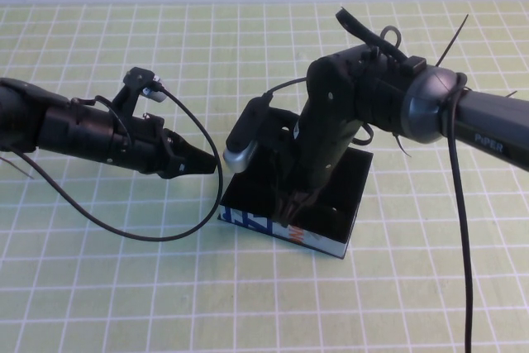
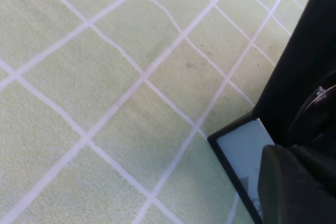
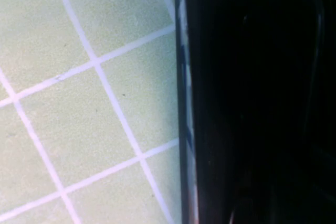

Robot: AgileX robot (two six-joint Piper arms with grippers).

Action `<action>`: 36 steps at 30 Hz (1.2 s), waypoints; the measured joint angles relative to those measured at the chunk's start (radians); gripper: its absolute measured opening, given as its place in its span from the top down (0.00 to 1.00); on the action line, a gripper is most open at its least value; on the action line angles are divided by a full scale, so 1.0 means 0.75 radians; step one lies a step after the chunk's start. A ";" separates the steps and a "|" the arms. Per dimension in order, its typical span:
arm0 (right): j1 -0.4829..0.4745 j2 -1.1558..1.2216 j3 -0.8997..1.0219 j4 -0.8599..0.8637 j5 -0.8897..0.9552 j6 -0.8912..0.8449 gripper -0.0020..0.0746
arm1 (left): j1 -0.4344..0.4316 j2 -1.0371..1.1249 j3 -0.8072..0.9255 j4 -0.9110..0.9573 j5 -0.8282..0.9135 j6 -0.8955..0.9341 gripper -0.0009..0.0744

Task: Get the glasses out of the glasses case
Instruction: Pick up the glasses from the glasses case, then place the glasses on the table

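The glasses case (image 1: pixel 340 192) lies in the middle of the mat, a flat black box with its printed light front side facing me. It is open. The glasses are hidden. My right gripper (image 1: pixel 293 207) points straight down into the case near the front edge. The right wrist view shows the black case surface (image 3: pixel 252 77) and its printed edge beside the mat. My left gripper (image 1: pixel 208 163) is shut and empty, just left of the case's left corner. In the left wrist view, a light side panel of the case (image 2: pixel 239 150) shows beside one of its fingers (image 2: pixel 294 187).
The table is covered by a light green mat with a white grid (image 1: pixel 124 287). A black cable (image 1: pixel 157 236) loops from the left arm down over the mat. Another cable (image 1: pixel 459 270) hangs from the right arm.
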 joint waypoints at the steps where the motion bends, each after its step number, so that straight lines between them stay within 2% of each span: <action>1: 0.000 0.000 0.000 0.000 0.000 0.009 0.94 | 0.000 0.000 0.000 0.000 0.000 0.000 0.99; 17: 0.001 -0.175 -0.024 -0.025 0.091 0.191 0.96 | 0.000 0.000 0.000 0.000 0.030 -0.001 0.99; 22: 0.001 -0.293 -0.024 -0.045 0.163 0.351 0.96 | 0.000 0.000 0.000 0.000 0.048 -0.001 0.99; 27: -0.007 -0.415 -0.017 -0.173 0.302 0.578 0.96 | 0.000 0.000 0.000 0.000 0.060 -0.003 0.99; 31: -0.066 -0.544 0.103 -0.232 0.303 0.729 0.96 | 0.000 0.000 0.000 0.000 0.060 -0.003 0.99; 36: -0.132 -0.758 0.414 -0.241 0.171 0.945 0.96 | 0.000 0.000 0.000 0.000 0.063 -0.003 0.99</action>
